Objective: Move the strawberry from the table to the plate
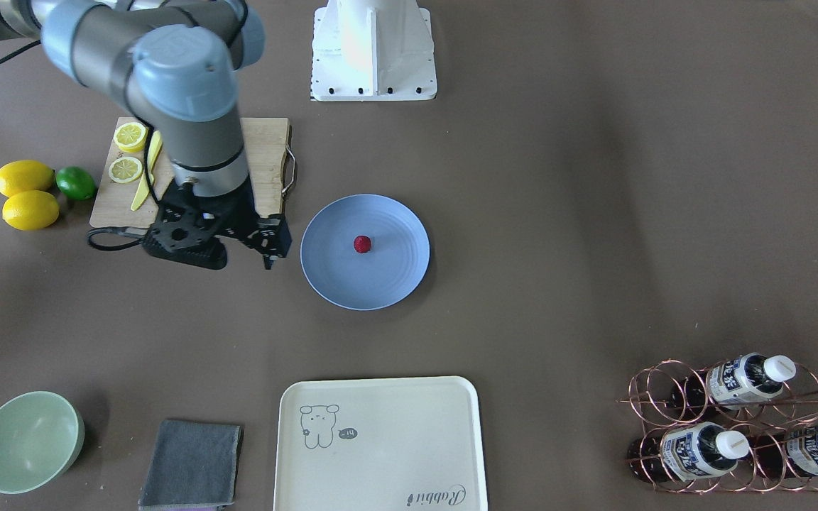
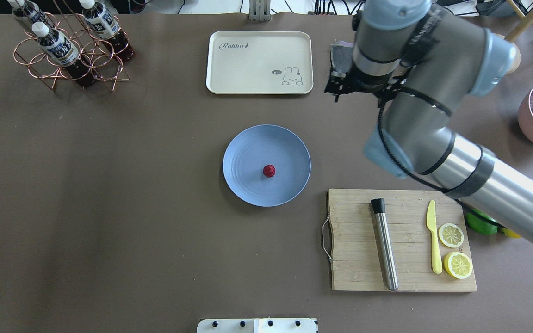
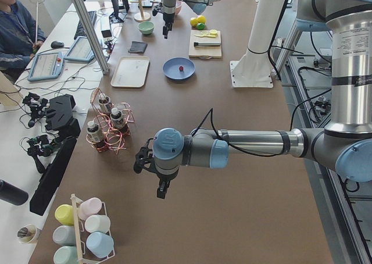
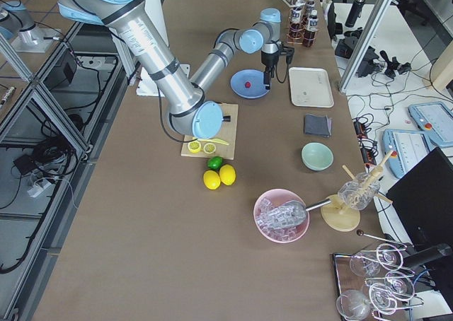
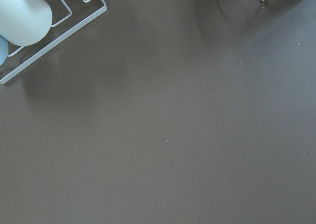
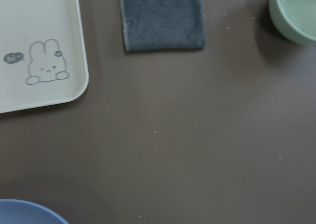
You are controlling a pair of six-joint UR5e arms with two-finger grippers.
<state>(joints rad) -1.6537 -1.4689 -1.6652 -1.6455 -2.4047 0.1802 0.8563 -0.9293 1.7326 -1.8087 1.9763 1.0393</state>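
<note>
The small dark-red strawberry [image 1: 362, 244] [image 2: 269, 170] lies near the middle of the round light blue plate [image 1: 331, 277] [image 2: 248, 148], which rests on the brown-grey table [image 1: 558, 213]. My right gripper [image 1: 270, 260] hangs above the table beside the plate, on the side of the cutting board, with nothing in it. Its jaws are too dark and foreshortened to read. My left gripper [image 3: 163, 192] hovers over bare table far from the plate, and it shows only in the exterior left view. Neither wrist view shows the strawberry.
A wooden cutting board [image 2: 363, 277] carries a steel rod, a yellow knife and lemon halves. Two lemons [image 1: 25, 193] and a lime [image 1: 75, 182] lie beside it. A cream tray [image 1: 380, 443], a grey cloth [image 1: 192, 465], a green bowl [image 1: 25, 441] and a bottle rack [image 1: 735, 426] line the far side.
</note>
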